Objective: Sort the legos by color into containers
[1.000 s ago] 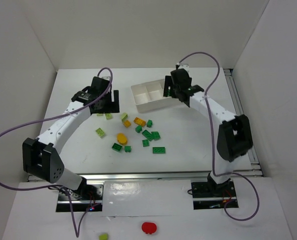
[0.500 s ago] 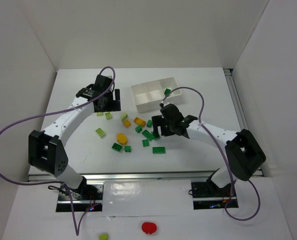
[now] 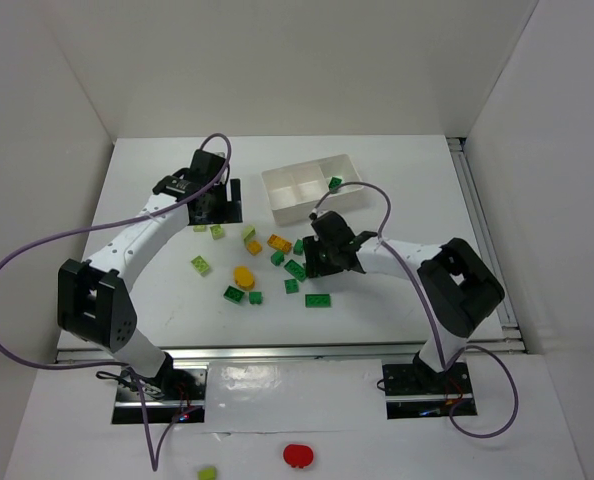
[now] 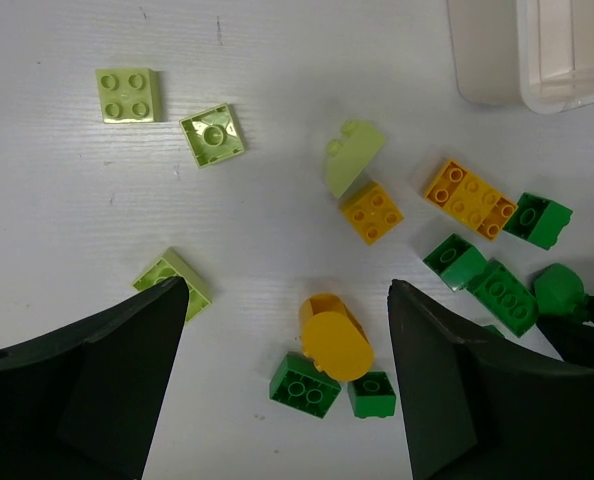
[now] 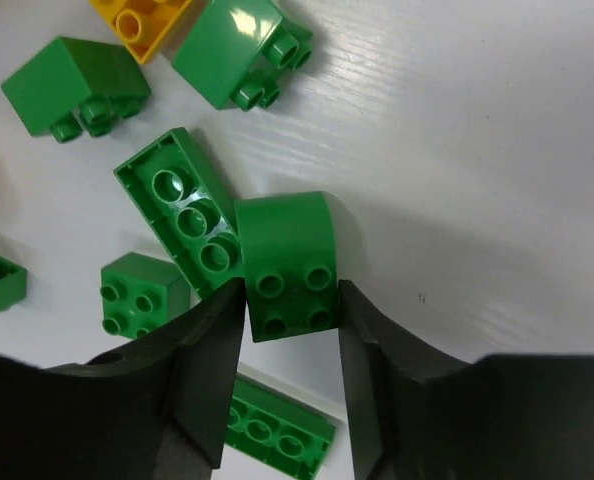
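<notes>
Right gripper (image 5: 289,300) clamps a dark green round-topped plastic brick (image 5: 285,255) at white table's (image 3: 407,200) centre — left gripper (image 4: 287,292) released above scattered mixed-colour bricks (image 4: 467,198).

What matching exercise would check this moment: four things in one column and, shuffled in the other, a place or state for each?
Column one:
1. left gripper
2. right gripper
3. rounded orange-yellow piece
4. white tray

Column two:
A. closed on a curved green brick
B. open above the table, holding nothing
C. lying on the table beside two small green bricks
D. has a lone green brick in its right-end compartment

Pairs: 1-B, 2-A, 3-C, 4-D.
</notes>
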`<state>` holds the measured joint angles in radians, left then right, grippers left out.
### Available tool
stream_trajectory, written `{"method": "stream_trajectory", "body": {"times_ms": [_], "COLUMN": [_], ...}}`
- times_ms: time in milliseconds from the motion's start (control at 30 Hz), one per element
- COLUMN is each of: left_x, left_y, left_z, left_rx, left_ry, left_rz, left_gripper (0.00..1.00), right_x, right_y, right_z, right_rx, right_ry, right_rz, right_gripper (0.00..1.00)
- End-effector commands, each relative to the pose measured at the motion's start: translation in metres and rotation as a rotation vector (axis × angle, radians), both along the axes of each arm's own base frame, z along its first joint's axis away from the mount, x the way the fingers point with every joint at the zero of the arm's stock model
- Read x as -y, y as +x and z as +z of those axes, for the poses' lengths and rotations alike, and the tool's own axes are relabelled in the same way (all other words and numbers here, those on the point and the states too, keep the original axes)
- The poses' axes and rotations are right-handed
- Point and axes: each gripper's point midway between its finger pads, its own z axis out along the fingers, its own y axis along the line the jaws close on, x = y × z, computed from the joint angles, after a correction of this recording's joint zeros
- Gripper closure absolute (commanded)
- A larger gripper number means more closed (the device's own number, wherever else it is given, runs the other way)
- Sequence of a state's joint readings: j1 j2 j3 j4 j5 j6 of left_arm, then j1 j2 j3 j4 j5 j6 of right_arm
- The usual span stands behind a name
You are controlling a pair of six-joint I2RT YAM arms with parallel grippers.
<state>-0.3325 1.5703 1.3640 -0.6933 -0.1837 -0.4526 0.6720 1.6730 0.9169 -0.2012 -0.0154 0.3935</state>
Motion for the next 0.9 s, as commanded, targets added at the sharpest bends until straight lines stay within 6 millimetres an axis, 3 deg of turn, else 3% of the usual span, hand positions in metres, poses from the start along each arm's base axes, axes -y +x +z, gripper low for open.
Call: {"method": "stream_trajectory", "body": {"times_ms": [0, 67, 133, 267, 400, 467, 567, 600, 667, 700, 733, 800, 833, 867], "left_x": [0.004, 0.003, 0.002, 0.000, 0.003, 0.004, 0.002, 0.001, 0.000, -0.001, -0.001, -0.001, -0.002, -0.002], "left_y": [0.005, 0.003, 0.003, 0.004, 0.004, 0.001, -0.006, -0.010, -0.014, -0.016, -0.017, -0.017, -0.019, -0.019], "left_z": [0.007, 0.006, 0.006, 0.002, 0.002, -0.001, -0.011, -0.012, -0.011, -0.015, -0.010, -0.007, -0.008, -0.008], "left_rx": [0.013, 0.005, 0.007, 0.002, -0.003, -0.014, -0.048, -0.051, -0.057, -0.066, -0.055, -0.044, -0.054, -0.054], "left_ry": [-0.029, -0.026, -0.018, -0.002, -0.024, -0.029, -0.024, -0.023, -0.026, -0.023, -0.027, -0.030, -0.027, -0.027], "left_rz": [0.009, 0.009, 0.014, 0.013, 0.021, 0.015, 0.025, 0.025, 0.033, 0.033, 0.033, 0.032, 0.033, 0.033], "left_gripper": [0.10, 0.10, 0.10, 0.10, 0.10, 0.10, 0.10, 0.10, 0.10, 0.10, 0.10, 0.10, 0.10, 0.10], "right_x": [-0.014, -0.010, -0.002, 0.020, 0.045, 0.056, 0.065, 0.066, 0.070, 0.069, 0.068, 0.079, 0.080, 0.081], "right_y": [0.021, 0.024, 0.030, 0.048, 0.081, 0.109, 0.148, 0.160, 0.185, 0.197, 0.211, 0.229, 0.237, 0.247], "right_z": [0.016, 0.024, 0.037, 0.087, 0.121, 0.144, 0.150, 0.137, 0.150, 0.139, 0.152, 0.149, 0.136, 0.145], "right_rx": [0.074, 0.092, 0.129, 0.267, 0.371, 0.408, 0.414, 0.393, 0.422, 0.411, 0.441, 0.442, 0.425, 0.443], "right_ry": [0.035, 0.018, -0.006, -0.051, -0.101, -0.099, -0.105, -0.124, -0.106, -0.117, -0.104, -0.117, -0.132, -0.110], "right_rz": [-0.012, -0.030, -0.064, -0.132, -0.242, -0.312, -0.373, -0.382, -0.418, -0.425, -0.432, -0.467, -0.473, -0.495], "right_gripper": [0.53, 0.65, 0.66, 0.66, 0.66, 0.66, 0.66, 0.66, 0.66, 0.65, 0.64, 0.64, 0.64, 0.60]}}
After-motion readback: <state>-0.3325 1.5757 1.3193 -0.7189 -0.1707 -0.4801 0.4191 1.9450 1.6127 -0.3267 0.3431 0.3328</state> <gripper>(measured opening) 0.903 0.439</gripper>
